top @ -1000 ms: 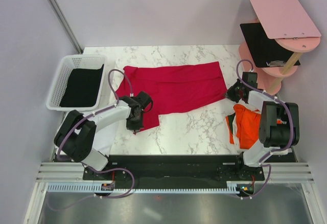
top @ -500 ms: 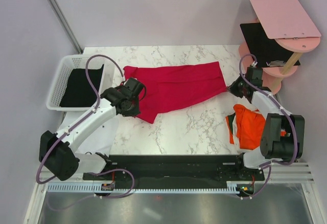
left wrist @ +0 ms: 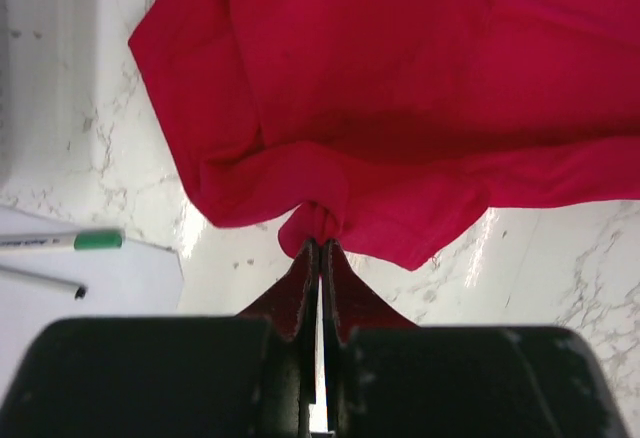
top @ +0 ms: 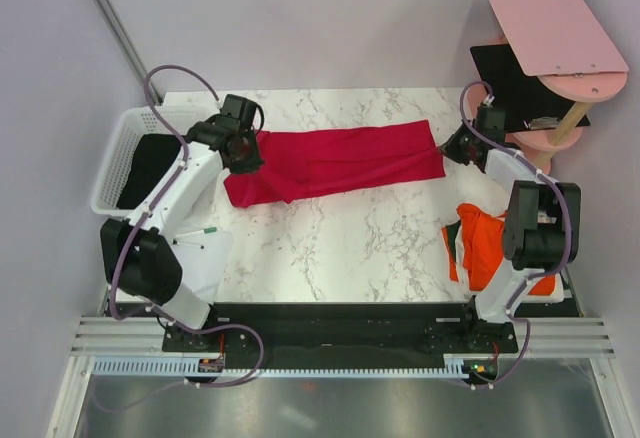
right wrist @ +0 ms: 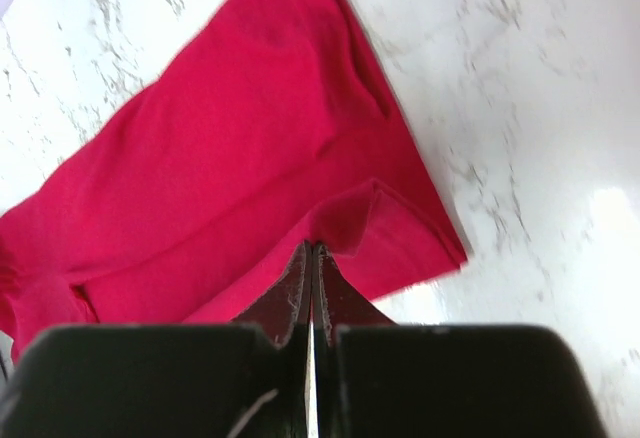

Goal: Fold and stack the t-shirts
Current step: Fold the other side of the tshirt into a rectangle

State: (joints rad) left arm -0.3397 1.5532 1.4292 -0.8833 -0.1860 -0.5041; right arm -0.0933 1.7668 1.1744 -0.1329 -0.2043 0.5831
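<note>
We hold the crimson t-shirt (top: 340, 163) by its two ends.
Our left gripper (left wrist: 318, 245) and right gripper (right wrist: 311, 250) are each pinched tight on a cloth edge; the shirt's long axis runs jaw to jaw, its body lying just ahead of each.

marble table (top: 340, 248) | pale walls (top: 300, 18) | pink stand (top: 550, 28) far right — perhaps tiered

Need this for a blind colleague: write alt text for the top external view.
A crimson t-shirt lies stretched across the marble table, pinched at its ends by the left claw and right claw. An orange-red shirt lies beside the right arm; a white basket holding black cloth sits far left.
</note>
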